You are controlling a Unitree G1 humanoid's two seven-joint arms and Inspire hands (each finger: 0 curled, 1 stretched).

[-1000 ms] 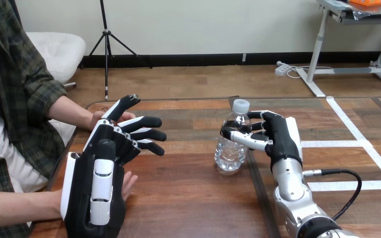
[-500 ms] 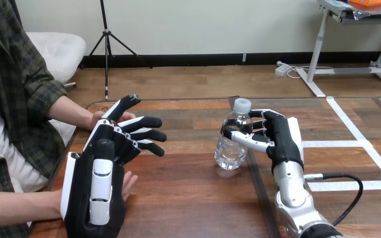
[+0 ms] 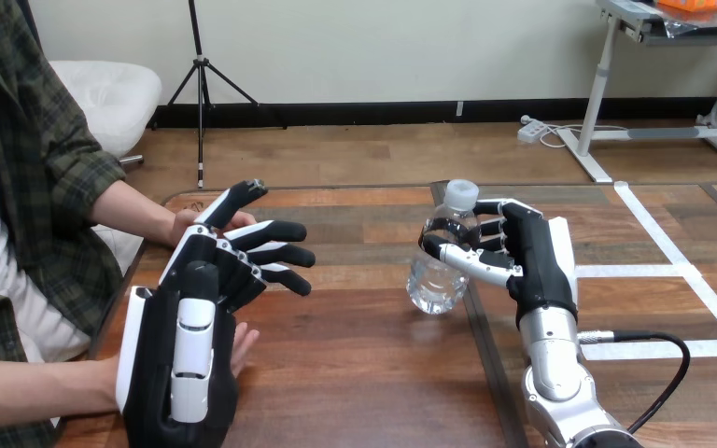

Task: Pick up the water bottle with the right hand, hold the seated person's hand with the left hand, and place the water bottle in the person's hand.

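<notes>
A clear water bottle (image 3: 441,271) with a white cap tilts slightly, lifted just off the table at centre right. My right hand (image 3: 534,254) is shut on it, fingers and thumb curled round its upper body. My left hand (image 3: 196,327) hangs open at the lower left, fingers spread and pointing right. The person's hand at the lower left (image 3: 241,345) lies on the table under my left hand, only its fingertips showing. The person's other hand (image 3: 187,220) rests farther back, behind my left fingers. I cannot tell whether my left hand touches either one.
The wooden table (image 3: 364,364) stretches across the view, with white tape lines (image 3: 663,271) on its right part. A black cable (image 3: 653,373) loops beside my right forearm. The person sits at the left edge.
My right hand has raised the bottle a little and carried it slightly right, tilting it. My left hand and the person's hands have stayed put.
</notes>
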